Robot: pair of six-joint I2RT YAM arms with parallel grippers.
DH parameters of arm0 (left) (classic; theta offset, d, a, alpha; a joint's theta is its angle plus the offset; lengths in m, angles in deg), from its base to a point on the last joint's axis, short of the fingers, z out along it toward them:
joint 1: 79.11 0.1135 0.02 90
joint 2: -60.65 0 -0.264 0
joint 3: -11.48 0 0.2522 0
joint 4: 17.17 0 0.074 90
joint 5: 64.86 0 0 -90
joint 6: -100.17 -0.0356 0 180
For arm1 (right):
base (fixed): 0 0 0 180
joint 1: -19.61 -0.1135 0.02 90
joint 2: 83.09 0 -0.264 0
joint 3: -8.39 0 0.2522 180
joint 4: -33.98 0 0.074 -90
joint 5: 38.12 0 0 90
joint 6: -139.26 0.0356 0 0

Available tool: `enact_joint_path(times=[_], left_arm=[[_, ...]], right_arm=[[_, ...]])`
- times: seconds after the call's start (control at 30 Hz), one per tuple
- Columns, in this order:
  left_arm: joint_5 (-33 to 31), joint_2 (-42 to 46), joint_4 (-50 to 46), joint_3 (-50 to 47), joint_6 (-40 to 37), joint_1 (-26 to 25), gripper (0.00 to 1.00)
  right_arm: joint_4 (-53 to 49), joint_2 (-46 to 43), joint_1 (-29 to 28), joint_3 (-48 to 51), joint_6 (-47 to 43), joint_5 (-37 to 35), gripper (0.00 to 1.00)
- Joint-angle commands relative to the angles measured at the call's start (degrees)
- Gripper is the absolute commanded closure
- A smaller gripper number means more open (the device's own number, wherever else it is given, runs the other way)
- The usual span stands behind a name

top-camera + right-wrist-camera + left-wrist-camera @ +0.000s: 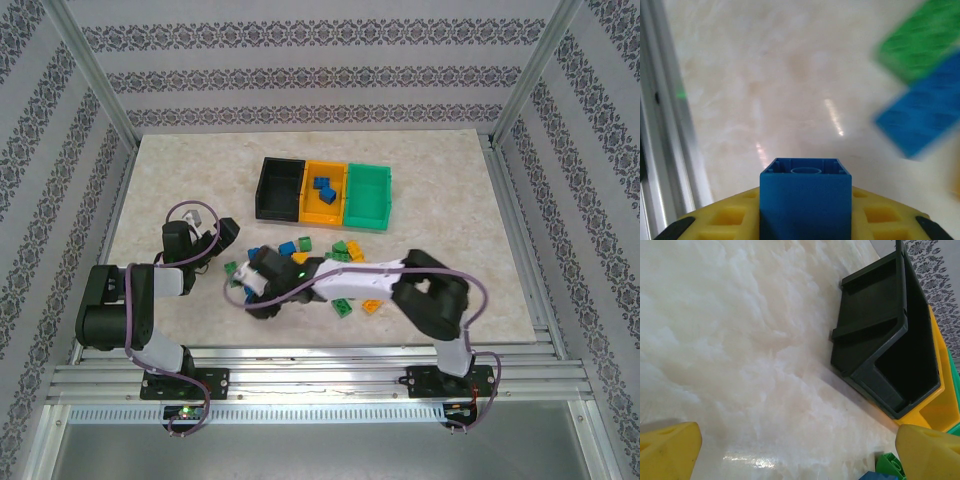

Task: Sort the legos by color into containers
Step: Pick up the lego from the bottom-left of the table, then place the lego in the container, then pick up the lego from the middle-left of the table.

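The right gripper [256,284] lies low over the near part of the table [450,190], reaching left from its base, and it is clamped on a blue brick [805,197]. From the right wrist, that brick is a smooth, square-edged block with a round hollow tube in its upper face, seated between yellow pads [725,217] moulded with square pockets. Just past it a green brick [917,42] and a second blue brick [920,115] lie blurred and touching on the glossy, marble-veined tabletop.

To the left, the left gripper [222,238] is spread wide and grips nothing; from its wrist, its wedge-shaped yellow fingertips [670,450] sit at the two lower corners above bare stone-patterned surface.

The loose legos [340,250], small studded blocks in green, blue and yellow-orange, are scattered between the grippers and the bins, a few beside the right forearm.

Farther back the three rectangular plastic bins stand joined in a row: the black bin [278,188] on the left, ribbed on its outer wall, the orange-yellow bin [322,207] in the middle with blue bricks [322,187] inside, and the green bin [367,195] on the right
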Motion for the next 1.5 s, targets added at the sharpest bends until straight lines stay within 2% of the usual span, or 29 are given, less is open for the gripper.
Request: enact_joint_path(times=[0.0, 0.13, 0.27, 0.47, 0.53, 0.6, 0.7, 0.9, 1.17, 1.3, 1.47], left_arm=[[1.7, -1.2, 3.7, -0.2, 0.8, 0.8, 0.00], [2.0, -1.5, 4.0, -0.2, 1.2, 0.8, 0.00], [2.3, -1.4, 4.0, 0.0, 1.3, 0.9, 0.00], [3.5, -1.2, 3.9, 0.3, 0.7, 0.9, 0.00], [3.7, -0.9, 3.9, 0.4, 0.5, 0.8, 0.00], [3.7, -0.7, 3.8, 0.3, 0.4, 0.8, 0.00], [4.3, -0.5, 3.9, 0.4, 0.0, 0.7, 0.03], [5.0, -0.1, 4.0, 0.5, -0.8, 0.4, 0.07], [3.6, 2.1, 1.0, 1.2, -3.9, -1.8, 0.09], [1.9, 5.4, -6.1, 3.6, -8.5, -5.3, 0.09], [-6.2, 10.0, -21.3, 9.4, -19.0, -12.7, 0.09]], right_arm=[[11.8, -8.0, 6.0, 5.1, 4.9, -0.3, 0.70], [15.7, -11.1, 14.4, 7.3, 10.6, -2.5, 0.68], [14.9, -9.8, 22.4, 5.0, 16.2, -3.1, 0.68], [17.8, -4.9, 32.4, 3.1, 22.4, 0.7, 0.68], [18.8, -3.0, 34.1, 2.2, 23.0, 3.1, 0.63], [17.8, -1.8, 34.8, 0.9, 22.9, 4.0, 0.49], [18.3, -1.6, 34.7, 0.3, 22.3, 6.0, 0.42], [18.9, -5.2, 34.1, 3.3, 20.2, 7.9, 0.40], [16.2, -15.8, 34.2, 12.2, 15.2, 4.9, 0.37], [15.5, -20.3, 34.5, 17.2, 12.5, 2.2, 0.35], [18.1, -21.6, 35.0, 23.3, 11.4, 1.6, 0.34]])
